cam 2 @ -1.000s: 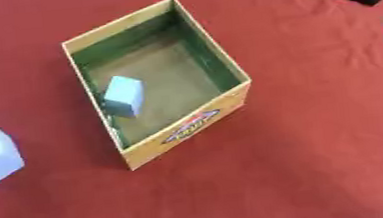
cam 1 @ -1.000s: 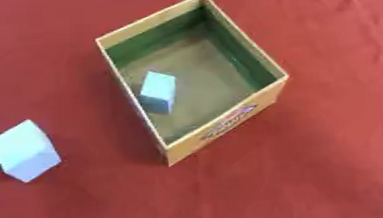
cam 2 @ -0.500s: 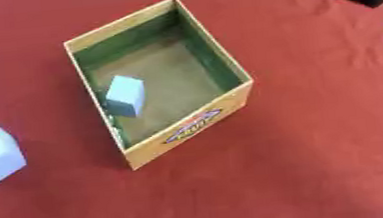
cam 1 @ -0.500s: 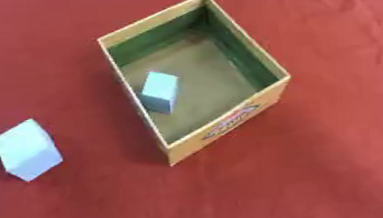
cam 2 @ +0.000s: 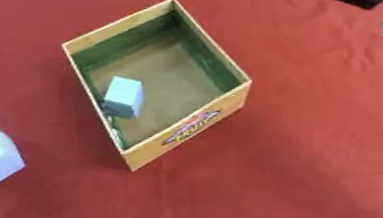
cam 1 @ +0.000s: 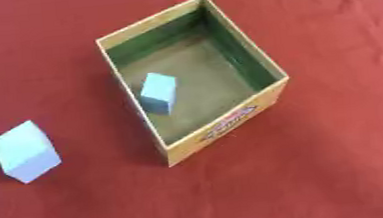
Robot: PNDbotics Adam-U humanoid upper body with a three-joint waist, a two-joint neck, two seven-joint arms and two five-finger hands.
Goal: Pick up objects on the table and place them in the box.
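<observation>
One pale cube point(cam 1: 158, 92) against box point(cam 1: 265, 63) left wall, another cube point(cam 1: 25, 151) well apart outside.

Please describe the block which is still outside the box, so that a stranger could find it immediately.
Start at the open yellow box in the middle of the red table. Look left of its near corner: a pale blue block rests on the cloth. Its twin lies inside the box; this one is outside.

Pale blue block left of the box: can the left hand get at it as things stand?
Probably yes. The pale blue block sits alone on the red cloth, apart from the box, with nothing over it. The left hand isn't in view.
</observation>
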